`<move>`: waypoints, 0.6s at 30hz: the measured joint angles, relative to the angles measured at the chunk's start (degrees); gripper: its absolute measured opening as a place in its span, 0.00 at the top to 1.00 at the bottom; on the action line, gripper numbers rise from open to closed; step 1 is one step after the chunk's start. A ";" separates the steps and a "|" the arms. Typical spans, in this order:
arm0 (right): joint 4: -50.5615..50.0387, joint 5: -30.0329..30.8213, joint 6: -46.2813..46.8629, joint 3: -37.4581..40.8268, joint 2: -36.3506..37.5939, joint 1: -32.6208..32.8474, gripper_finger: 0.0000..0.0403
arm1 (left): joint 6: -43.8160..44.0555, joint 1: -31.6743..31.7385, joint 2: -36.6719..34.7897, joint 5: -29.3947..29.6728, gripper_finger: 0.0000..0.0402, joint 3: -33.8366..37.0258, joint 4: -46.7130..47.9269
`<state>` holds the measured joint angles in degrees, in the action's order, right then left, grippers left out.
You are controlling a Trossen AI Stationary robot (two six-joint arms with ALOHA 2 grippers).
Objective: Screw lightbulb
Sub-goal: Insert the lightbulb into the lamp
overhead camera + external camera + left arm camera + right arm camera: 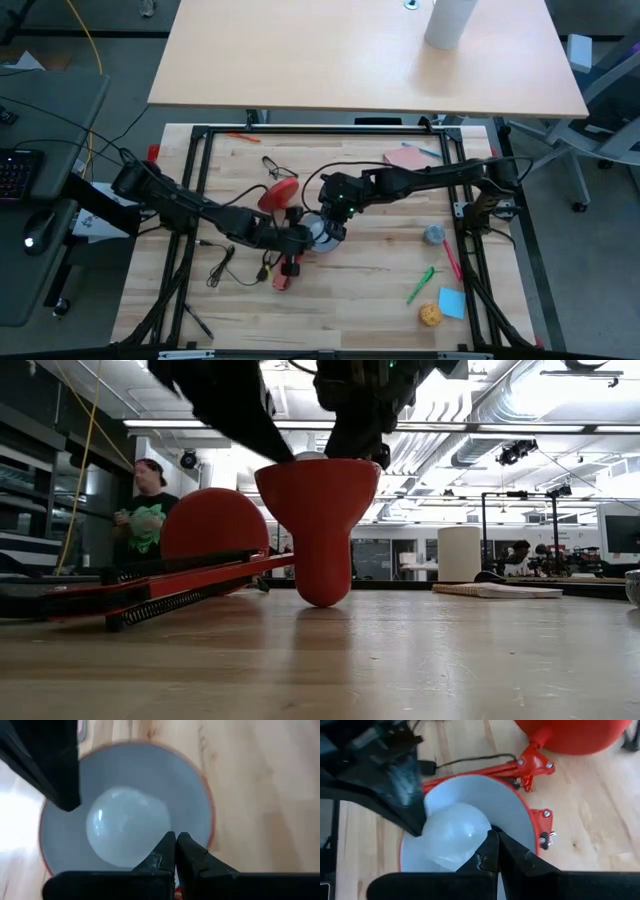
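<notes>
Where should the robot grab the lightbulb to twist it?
Grip the lightbulb by its round top, coming straight down through the open mouth of the lamp shade. The shade's wall rings it all round, and its base sits hidden below.

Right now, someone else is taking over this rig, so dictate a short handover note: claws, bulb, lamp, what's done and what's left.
Left claw: fingers together, empty, hovering over the lamp shade.
Right claw: fingers together at the lightbulb inside the shade; whether it grips is unclear.
Lamp: red, lying mid-table with the shade's white inside facing up.
Done: bulb sits in the shade.
Left: can't see the socket, so check the bulb is seated and finish screwing it in.
</notes>
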<state>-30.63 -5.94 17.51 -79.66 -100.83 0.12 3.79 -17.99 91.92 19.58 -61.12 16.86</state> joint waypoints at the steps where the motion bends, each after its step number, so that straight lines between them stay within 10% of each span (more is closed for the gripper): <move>1: -0.02 -0.19 0.09 0.00 -0.37 0.00 1.00 | 0.00 0.08 0.62 0.40 1.00 -0.09 -0.10; 18: -2.22 5.02 3.60 -0.11 -0.21 3.88 1.00 | 0.55 1.95 2.36 3.57 1.00 -1.00 0.12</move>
<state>-32.85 -0.91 21.11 -79.77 -101.03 4.00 4.34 -16.05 94.28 23.15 -62.12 16.97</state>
